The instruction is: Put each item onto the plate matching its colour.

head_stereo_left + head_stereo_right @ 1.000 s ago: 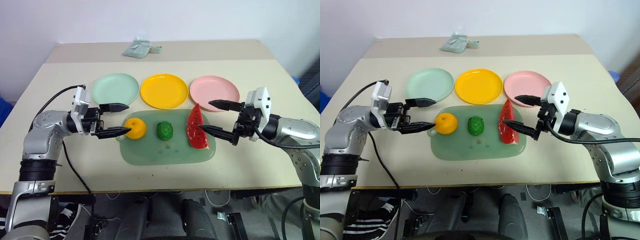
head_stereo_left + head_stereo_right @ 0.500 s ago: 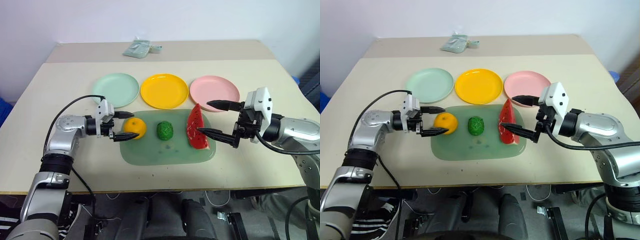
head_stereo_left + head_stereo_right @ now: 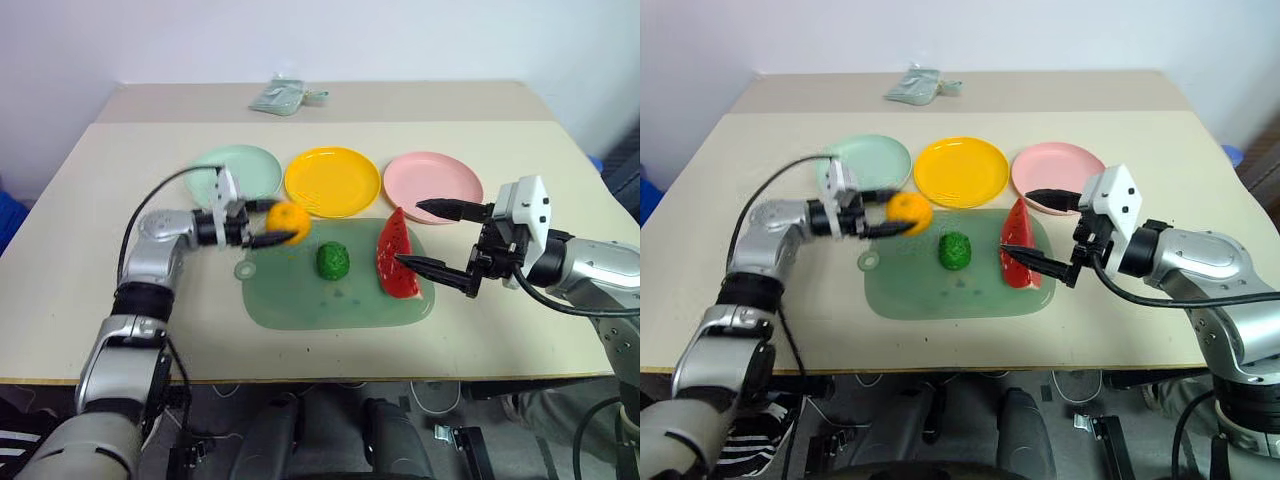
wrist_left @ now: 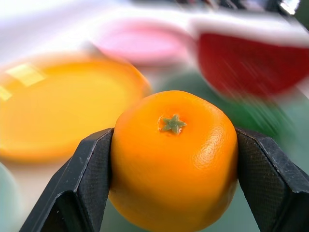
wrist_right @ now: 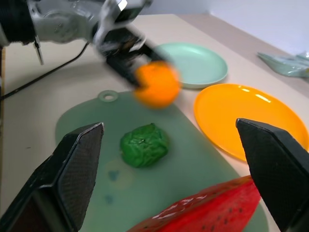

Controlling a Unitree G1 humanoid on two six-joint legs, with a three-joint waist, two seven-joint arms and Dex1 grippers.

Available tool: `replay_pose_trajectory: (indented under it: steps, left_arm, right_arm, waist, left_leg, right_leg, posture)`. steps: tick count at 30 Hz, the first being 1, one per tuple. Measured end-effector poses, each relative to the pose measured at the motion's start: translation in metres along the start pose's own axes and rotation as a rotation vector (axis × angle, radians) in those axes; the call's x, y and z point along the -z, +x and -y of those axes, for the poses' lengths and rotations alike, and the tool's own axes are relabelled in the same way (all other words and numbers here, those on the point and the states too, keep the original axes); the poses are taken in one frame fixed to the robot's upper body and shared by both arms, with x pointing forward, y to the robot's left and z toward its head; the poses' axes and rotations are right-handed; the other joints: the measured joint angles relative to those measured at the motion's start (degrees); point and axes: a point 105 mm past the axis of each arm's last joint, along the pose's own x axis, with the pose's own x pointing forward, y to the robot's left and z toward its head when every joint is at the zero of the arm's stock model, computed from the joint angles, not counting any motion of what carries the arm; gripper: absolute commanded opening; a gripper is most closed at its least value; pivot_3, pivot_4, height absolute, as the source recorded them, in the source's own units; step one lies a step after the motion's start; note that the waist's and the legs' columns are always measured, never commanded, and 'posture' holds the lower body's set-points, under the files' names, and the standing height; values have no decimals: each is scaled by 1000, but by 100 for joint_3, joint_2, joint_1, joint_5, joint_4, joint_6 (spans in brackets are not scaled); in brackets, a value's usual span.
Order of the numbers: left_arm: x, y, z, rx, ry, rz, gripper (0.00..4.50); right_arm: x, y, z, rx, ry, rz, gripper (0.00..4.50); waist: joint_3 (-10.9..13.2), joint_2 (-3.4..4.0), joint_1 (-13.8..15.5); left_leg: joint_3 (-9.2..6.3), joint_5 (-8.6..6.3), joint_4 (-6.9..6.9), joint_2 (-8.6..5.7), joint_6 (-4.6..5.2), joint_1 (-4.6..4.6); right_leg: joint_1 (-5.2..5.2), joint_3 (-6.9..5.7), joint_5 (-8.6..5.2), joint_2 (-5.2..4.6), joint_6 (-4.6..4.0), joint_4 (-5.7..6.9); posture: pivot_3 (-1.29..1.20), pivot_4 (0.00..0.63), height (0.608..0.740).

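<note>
My left gripper (image 3: 272,227) is shut on the round orange fruit (image 3: 288,222) and holds it just above the far left corner of the translucent green tray (image 3: 330,305), close to the yellow plate (image 3: 333,181). In the left wrist view both fingers (image 4: 89,179) press the orange fruit's (image 4: 174,159) sides. The bumpy green ball (image 3: 332,260) and the red watermelon slice (image 3: 397,258) lie on the tray. My right gripper (image 3: 425,238) stands open just right of the slice, touching nothing. The mint plate (image 3: 245,168) and the pink plate (image 3: 432,186) flank the yellow one.
A folded pale green packet (image 3: 283,96) lies at the back of the table. A black cable (image 3: 165,190) arches over my left forearm. Bare tabletop (image 3: 530,160) stretches to the right of the plates and in front of the tray.
My left gripper has closed on the orange fruit, lifted it off the tray and carried it up and to the right, toward the yellow plate. The right arm has stayed put.
</note>
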Motion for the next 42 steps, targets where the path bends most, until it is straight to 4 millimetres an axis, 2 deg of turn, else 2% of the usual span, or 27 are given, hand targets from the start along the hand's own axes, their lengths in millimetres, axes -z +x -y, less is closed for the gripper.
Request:
replay_pose_trajectory:
  steps: [2,4,7,11,13,17,19,20,27,29,32,34,35,38,42]
  left_arm:
    - [-16,17,-11,-64,39,36,3113]
    - [-20,40,-18,-132,35,44,3113]
    - [-13,75,-18,-204,16,-5,3113]
    - [4,99,-8,-230,-8,-91,3113]
    - [14,103,-5,-256,-33,-122,3113]
    - [28,98,-10,-328,-66,-166,3113]
    - [29,97,-12,-348,-69,-167,4139]
    - [29,97,-12,-354,-65,-170,4444]
    - [20,99,-14,-340,-55,-138,4444]
    - [9,100,-5,-222,-59,-77,4444]
    - [-26,94,14,68,-67,104,4444]
    - [-41,76,30,288,-79,177,4444]
    - [-42,64,35,367,-112,189,4444]
    - [-22,32,46,494,-221,136,4444]
    - [6,22,58,523,-165,31,4444]
  right_arm:
    - [3,1,13,77,-5,-8,4500]
    - [7,3,29,168,-7,-19,4500]
    - [17,4,40,238,5,-55,4500]
    - [25,5,48,303,81,-65,4500]
    - [26,6,49,318,122,-55,4500]
    - [21,2,53,348,178,-17,4500]
    - [16,1,52,350,170,0,4500]
    - [14,1,51,349,163,4,4500]
    - [11,1,50,343,152,10,4500]
    - [11,2,50,342,149,11,4500]
    - [8,2,50,338,137,25,4500]
    - [5,4,49,327,132,31,4500]
    - [5,4,49,321,131,32,4500]
    - [5,3,48,308,132,32,4500]
    - [5,4,46,284,131,33,4500]
  waist:
    - [-1,1,-13]
    - [0,0,-14]
    - [1,-1,-13]
    - [1,-1,-53]
    - [1,-1,-59]
    - [1,-1,-36]
    - [1,-1,-28]
    - [1,-1,-22]
    - [1,-1,-28]
    - [1,-1,-31]
    - [1,0,-51]
    - [-3,5,-90]
    - [-5,9,-139]
    - [-4,11,-215]
    - [-3,8,-131]
  left_leg:
    - [3,0,-1,-2,0,2]
    - [4,0,-1,-3,1,2]
    - [6,-3,-2,-7,7,0]
    - [11,-7,-4,-7,14,1]
    - [10,-7,-3,-6,14,1]
    - [10,-7,-2,-7,14,0]
    - [10,-7,-1,-8,14,0]
    - [10,-7,1,-9,14,0]
    - [11,-7,2,-10,14,1]
    - [16,-7,2,-10,13,0]
    - [21,-7,0,-8,13,1]
    - [18,-7,-3,-6,13,3]
    - [14,-7,-6,-5,13,4]
    - [7,-7,-6,-2,14,6]
    - [6,-7,4,-5,14,3]
  right_leg:
    - [1,0,8,-1,15,0]
    - [0,0,10,0,19,0]
    - [1,0,14,-1,25,-1]
    - [-1,0,15,0,28,-1]
    - [-2,0,15,0,28,2]
    - [-2,0,16,0,30,2]
    - [-1,0,17,-1,31,2]
    - [1,0,18,-1,32,2]
    - [3,0,20,-1,36,1]
    - [3,0,20,-1,35,0]
    - [2,0,21,0,34,0]
    - [2,0,20,0,33,-1]
    - [3,1,20,0,33,0]
    - [1,1,20,3,32,5]
    - [3,2,21,1,31,5]
  posture:
    - [0,150,740]
    - [0,150,740]
    - [0,150,740]
    - [0,150,740]
    - [0,150,740]
    - [0,150,740]
    - [0,150,740]
    - [0,150,740]
    - [0,150,740]
    - [0,150,740]
    - [0,150,740]
    - [0,150,740]
    - [0,150,740]
    - [0,150,740]
    - [0,150,740]
